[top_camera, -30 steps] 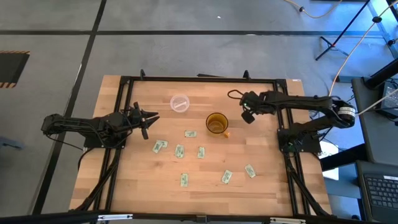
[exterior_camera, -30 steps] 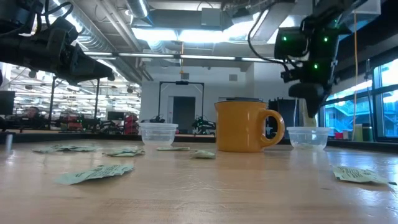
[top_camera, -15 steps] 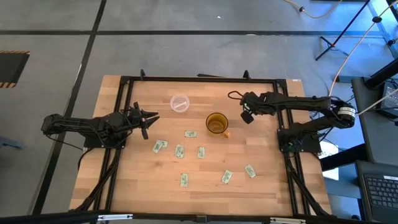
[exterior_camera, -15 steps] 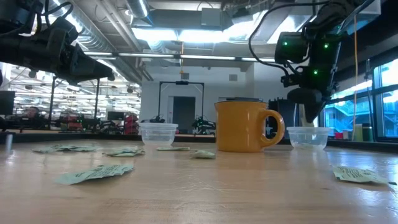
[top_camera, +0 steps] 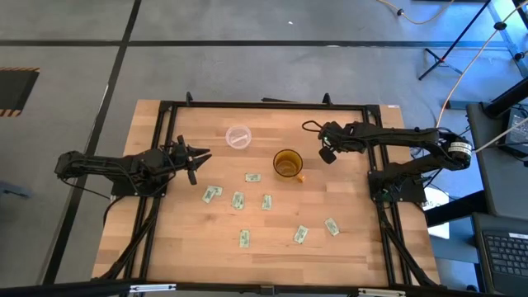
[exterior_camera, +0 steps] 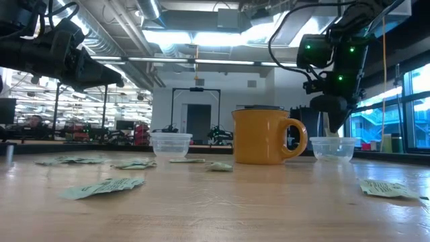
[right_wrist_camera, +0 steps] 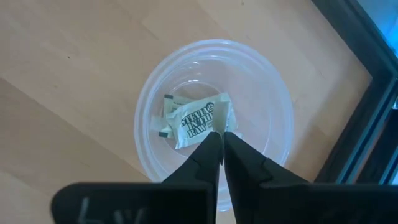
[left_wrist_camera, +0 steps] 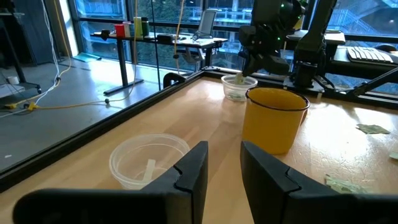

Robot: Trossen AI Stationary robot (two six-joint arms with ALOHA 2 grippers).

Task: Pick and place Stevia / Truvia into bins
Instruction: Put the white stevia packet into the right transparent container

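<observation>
Several white-and-green Stevia packets (top_camera: 238,200) lie flat on the wooden table near the middle. One clear cup (top_camera: 238,137) stands toward the far left, with something pale in it in the left wrist view. My right gripper (top_camera: 327,153) hangs above the second clear cup (right_wrist_camera: 144,99), right of the amber mug (top_camera: 287,163), and is shut on a packet (right_wrist_camera: 198,121). Another packet (right_wrist_camera: 165,113) lies at the bottom of that cup. My left gripper (top_camera: 194,161) hovers open over the left side, clear of everything. My right gripper pinches a Stevia packet by one edge (right_wrist_camera: 217,124) between its two fingertips, coming from above and pointing down. The packet is lifted and hangs slanted below the fingers, inside the mouth of the clear cup (exterior_camera: 334,148).
The amber mug (exterior_camera: 263,137) stands between the two cups. Its orange handle sticks out to the side. A black frame (top_camera: 264,105) runs around the tabletop. Bare wood lies along the near edge and far right.
My right gripper has sunk slightly above the right clear cup and shifted a little sideways, staying shut.
</observation>
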